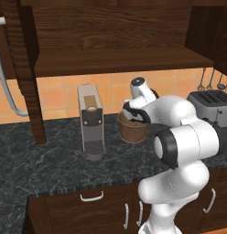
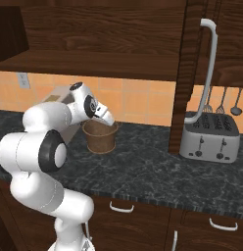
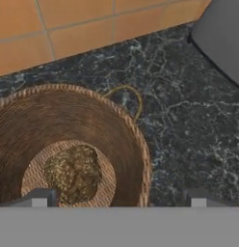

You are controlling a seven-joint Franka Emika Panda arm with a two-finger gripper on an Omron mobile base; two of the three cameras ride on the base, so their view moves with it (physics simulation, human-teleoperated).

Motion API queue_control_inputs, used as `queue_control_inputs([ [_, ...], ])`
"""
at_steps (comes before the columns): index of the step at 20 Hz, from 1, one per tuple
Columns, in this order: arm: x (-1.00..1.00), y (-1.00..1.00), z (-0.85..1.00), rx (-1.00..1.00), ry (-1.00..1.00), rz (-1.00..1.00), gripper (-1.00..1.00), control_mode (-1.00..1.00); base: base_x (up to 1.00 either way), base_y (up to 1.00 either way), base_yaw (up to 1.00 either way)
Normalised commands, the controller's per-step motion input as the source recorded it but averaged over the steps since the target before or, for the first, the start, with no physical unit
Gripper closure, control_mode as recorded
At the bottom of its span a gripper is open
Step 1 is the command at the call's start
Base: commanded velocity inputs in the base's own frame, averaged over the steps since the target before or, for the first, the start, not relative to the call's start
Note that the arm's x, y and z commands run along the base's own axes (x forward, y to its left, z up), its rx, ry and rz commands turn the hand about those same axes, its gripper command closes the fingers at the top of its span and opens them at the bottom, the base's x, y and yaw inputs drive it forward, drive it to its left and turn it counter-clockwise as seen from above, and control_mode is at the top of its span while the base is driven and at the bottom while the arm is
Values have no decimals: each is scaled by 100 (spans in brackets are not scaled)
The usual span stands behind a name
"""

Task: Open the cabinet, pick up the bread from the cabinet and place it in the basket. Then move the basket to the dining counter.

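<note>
The cabinet (image 1: 120,59) stands open, both doors swung wide, and its wooden shelf (image 2: 104,63) looks bare. Below it, the round woven basket (image 1: 132,132) (image 2: 100,139) sits on the black granite counter. In the hand view the bread (image 3: 73,172), a seeded brown loaf, lies on the bottom of the basket (image 3: 116,130). My gripper (image 3: 119,198) (image 2: 110,121) hangs open just above the basket's rim, holding nothing. One fingertip (image 3: 39,198) is over the basket's inside and the other is over the counter beside it. The dining counter is out of view.
A grey coffee machine (image 1: 91,121) stands close to the left of the basket. A toaster (image 2: 210,137) sits to the right, under the open right door (image 2: 189,73) with its long handle (image 2: 207,68). Utensils (image 2: 221,105) hang on the tiled wall.
</note>
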Motion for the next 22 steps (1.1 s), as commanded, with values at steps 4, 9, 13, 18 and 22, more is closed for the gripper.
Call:
queue_control_inputs([
  [4,-51,-22,-10,8,0,-3,-100,-100,0,0,0],
  [9,-21,-25,-18,20,-2,1,-100,-100,0,0,0],
  [13,-7,-9,-23,34,-7,4,-100,-100,0,0,0],
  [18,8,4,-15,16,5,1,-100,-100,0,0,0],
  [22,9,10,-34,0,7,0,-100,-100,0,0,0],
])
